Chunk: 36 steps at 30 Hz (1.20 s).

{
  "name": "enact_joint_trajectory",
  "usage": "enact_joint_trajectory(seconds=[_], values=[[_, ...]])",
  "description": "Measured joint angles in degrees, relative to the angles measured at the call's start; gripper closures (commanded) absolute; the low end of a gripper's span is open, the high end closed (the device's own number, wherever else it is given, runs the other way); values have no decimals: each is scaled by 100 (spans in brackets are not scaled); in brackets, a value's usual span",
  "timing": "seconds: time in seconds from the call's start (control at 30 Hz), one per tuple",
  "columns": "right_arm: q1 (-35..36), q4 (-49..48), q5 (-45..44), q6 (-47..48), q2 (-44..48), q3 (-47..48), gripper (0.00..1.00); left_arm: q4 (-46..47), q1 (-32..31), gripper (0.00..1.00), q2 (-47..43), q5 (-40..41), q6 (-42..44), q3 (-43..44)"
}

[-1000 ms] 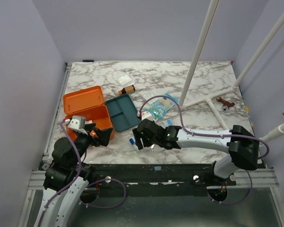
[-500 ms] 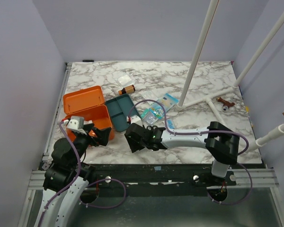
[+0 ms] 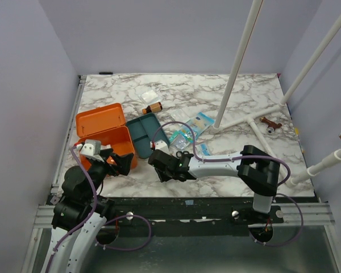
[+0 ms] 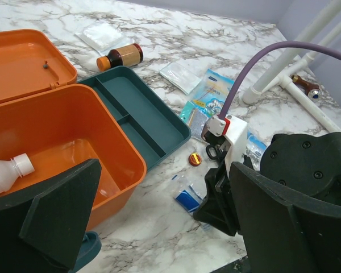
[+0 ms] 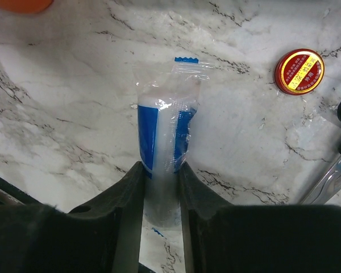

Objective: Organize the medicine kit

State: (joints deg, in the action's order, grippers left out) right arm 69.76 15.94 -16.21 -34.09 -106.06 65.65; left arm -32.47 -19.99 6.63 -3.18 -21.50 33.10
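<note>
Orange plastic medicine kit [image 3: 109, 138], lid open, left of the right gripper [image 5: 161, 170], holds a white plastic bottle [image 4: 5, 170]. Right gripper clamps a blue-and-clear plastic sachet [image 5: 162, 133] on the marble desk [image 3: 244, 96]. The left gripper [image 3: 118, 163] stands apart, empty. Red round tin [image 5: 299, 71], ahead-right, awaits packing.

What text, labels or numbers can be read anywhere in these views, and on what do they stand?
No text is clear enough to quote.
On the round red tin: yellow label with dark print, too small to read.
On the blue packet: an oval logo, blurred.
On the brown bottle: any print is too small to read.
On the blue-and-white sachet: no lettering visible.
</note>
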Motion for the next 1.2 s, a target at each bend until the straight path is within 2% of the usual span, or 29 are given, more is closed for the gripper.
enact_joint_trajectory(seconds=[0.13,0.2,0.47,0.77,0.97,1.2], values=[[0,2,-52,-37,-7,50,88,0,0,1,-2,0,0,0],[2,4,-92,-52,-4,61,89,0,0,2,-11,-2,-2,0],[15,92,-389,-37,232,83,90,0,0,2,-42,-2,-2,0],[-24,208,-914,308,343,625,91,0,0,1,-59,-2,-20,0],[-372,238,-994,638,308,1075,91,-2,0,1,-59,-2,-20,0],[-931,188,-894,962,-214,1720,91,0,0,1,-59,-2,-20,0]])
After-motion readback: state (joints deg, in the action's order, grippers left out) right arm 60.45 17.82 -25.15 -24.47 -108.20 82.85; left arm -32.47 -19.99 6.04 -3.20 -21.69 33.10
